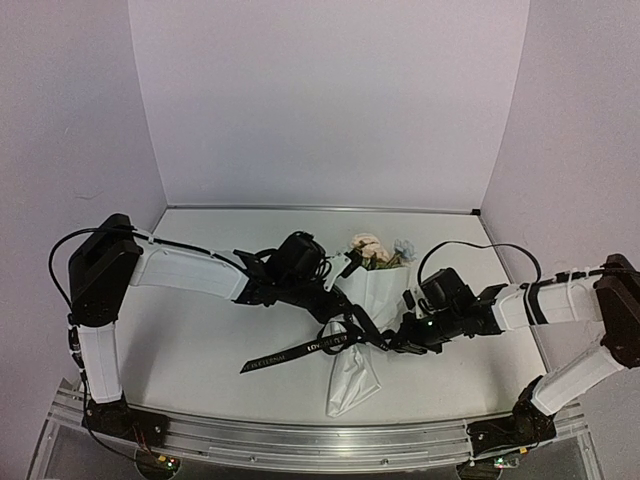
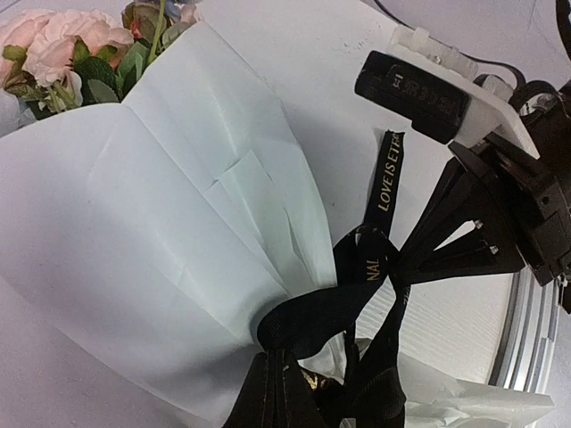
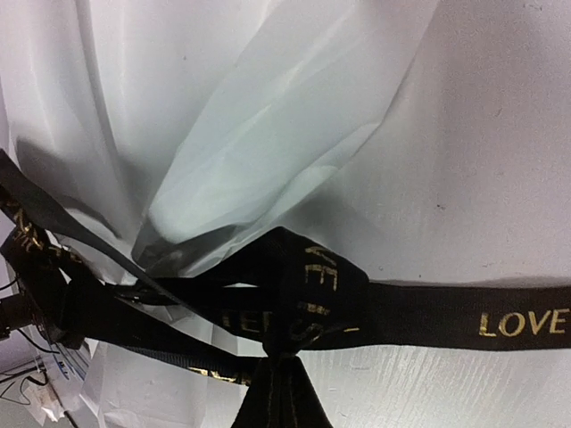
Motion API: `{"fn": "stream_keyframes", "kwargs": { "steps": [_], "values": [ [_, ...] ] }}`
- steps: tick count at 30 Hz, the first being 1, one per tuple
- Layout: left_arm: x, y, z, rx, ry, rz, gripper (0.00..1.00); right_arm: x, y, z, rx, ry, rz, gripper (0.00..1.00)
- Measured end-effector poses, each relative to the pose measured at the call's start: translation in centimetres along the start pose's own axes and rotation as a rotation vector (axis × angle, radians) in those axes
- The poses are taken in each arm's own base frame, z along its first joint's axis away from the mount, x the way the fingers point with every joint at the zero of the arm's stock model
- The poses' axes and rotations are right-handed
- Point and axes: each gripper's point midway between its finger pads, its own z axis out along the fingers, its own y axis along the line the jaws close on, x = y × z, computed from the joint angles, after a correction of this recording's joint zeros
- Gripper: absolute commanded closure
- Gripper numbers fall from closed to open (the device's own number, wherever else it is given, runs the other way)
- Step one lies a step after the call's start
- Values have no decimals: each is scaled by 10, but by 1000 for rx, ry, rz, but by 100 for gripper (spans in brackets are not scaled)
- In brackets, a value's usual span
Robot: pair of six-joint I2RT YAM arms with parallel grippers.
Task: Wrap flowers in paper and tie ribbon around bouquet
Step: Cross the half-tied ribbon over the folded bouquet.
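The bouquet lies mid-table, with peach flowers [image 1: 372,248] [image 2: 53,49] at its far end and white paper [image 1: 378,298] [image 2: 152,223] [image 3: 268,116] coned round the stems. A crumpled paper tail [image 1: 352,385] points toward the near edge. The black lettered ribbon [image 1: 285,356] [image 2: 385,178] [image 3: 464,316] crosses the cone's narrow waist, and one end trails left on the table. My left gripper [image 1: 343,322] [image 2: 278,357] is shut on a ribbon loop at the waist. From the right, my right gripper [image 1: 388,340] [image 3: 284,361] is shut on another ribbon loop beside it.
The white table [image 1: 220,330] has plain white walls behind and on both sides. An aluminium rail [image 1: 300,440] runs along its near edge. The right arm's black wrist and cables [image 2: 500,178] sit close to the bouquet's right side.
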Motion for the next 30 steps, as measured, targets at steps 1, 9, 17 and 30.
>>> {"fn": "stream_keyframes", "kwargs": {
  "steps": [1,9,17,30],
  "values": [
    [-1,0,-1,0,-4,-1,100,0,-1,0,3,1,3,100],
    [10,4,-2,-7,11,-9,100,-16,-8,-5,15,-24,45,100],
    [11,2,-2,5,14,-10,100,-43,-5,-12,12,-49,87,100],
    [12,-1,-2,24,17,-11,100,-62,-23,-13,89,-13,170,100]
  ]
}}
